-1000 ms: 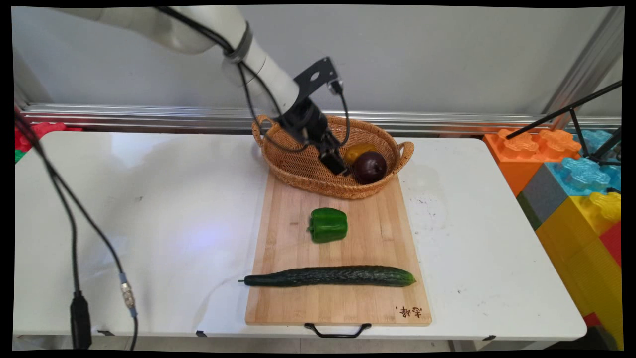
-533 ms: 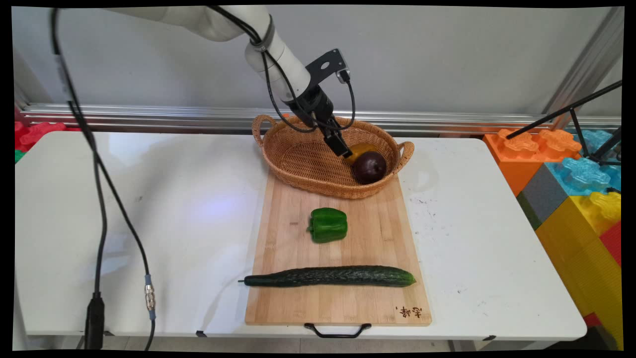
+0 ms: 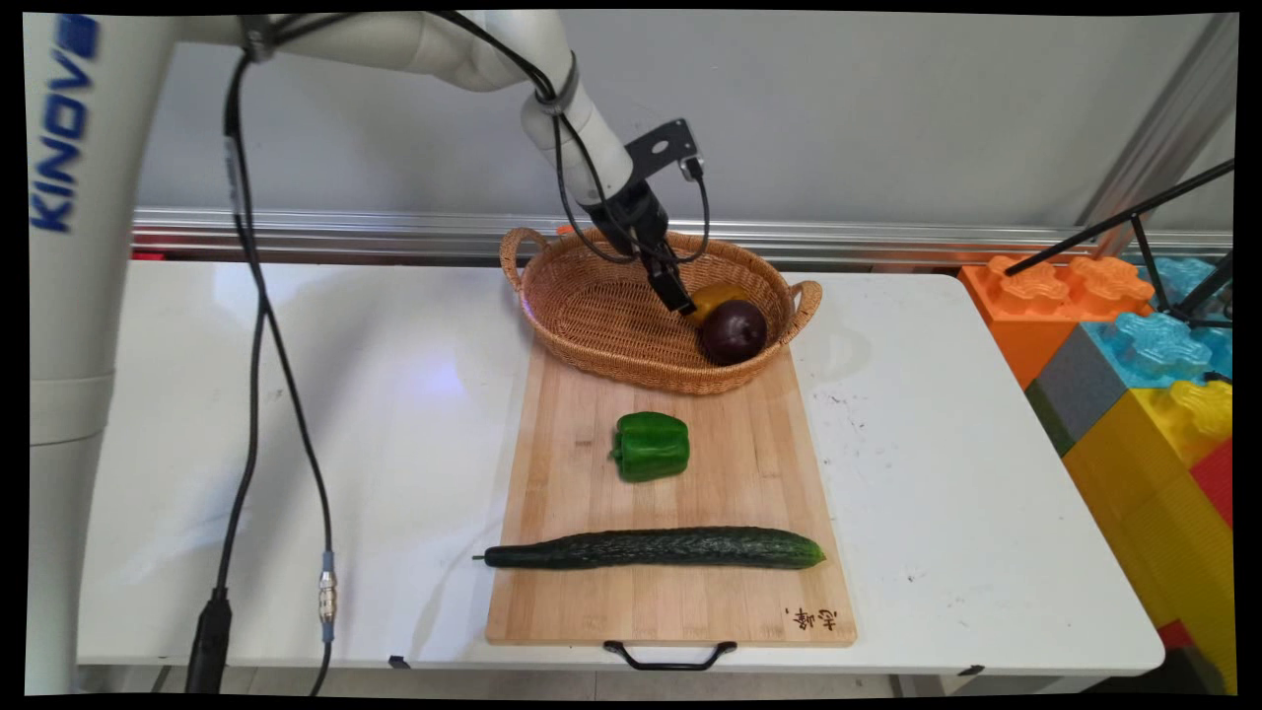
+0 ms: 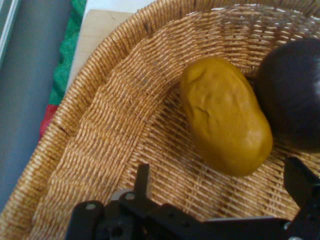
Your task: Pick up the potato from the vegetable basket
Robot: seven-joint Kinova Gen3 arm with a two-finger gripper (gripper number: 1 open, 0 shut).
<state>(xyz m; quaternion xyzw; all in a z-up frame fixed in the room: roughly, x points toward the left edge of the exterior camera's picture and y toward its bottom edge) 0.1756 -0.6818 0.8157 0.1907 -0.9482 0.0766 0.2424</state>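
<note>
White table (image 3: 296,414), grey wall (image 3: 887,108), toy blocks (image 3: 1134,375).

A long rectangular bamboo cutting board (image 3: 670,493) with a black handle is lying on the white table (image 3: 986,513). An oval woven wicker basket (image 3: 601,325) (image 4: 100,125) with two loop handles is sitting at the board's 12 o'clock end. Inside it, a yellow-brown oblong potato (image 3: 718,296) (image 4: 225,117) is lying against a dark purple round fruit (image 3: 734,332) (image 4: 295,95), which is resting at the potato's 5 o'clock in the main view. A green bell pepper (image 3: 651,446) is sitting mid-board, and a long dark green cucumber (image 3: 656,548) is lying across the board at the pepper's 6 o'clock. Large coloured building blocks (image 3: 1144,394) are standing at the table's 3 o'clock edge.
</note>
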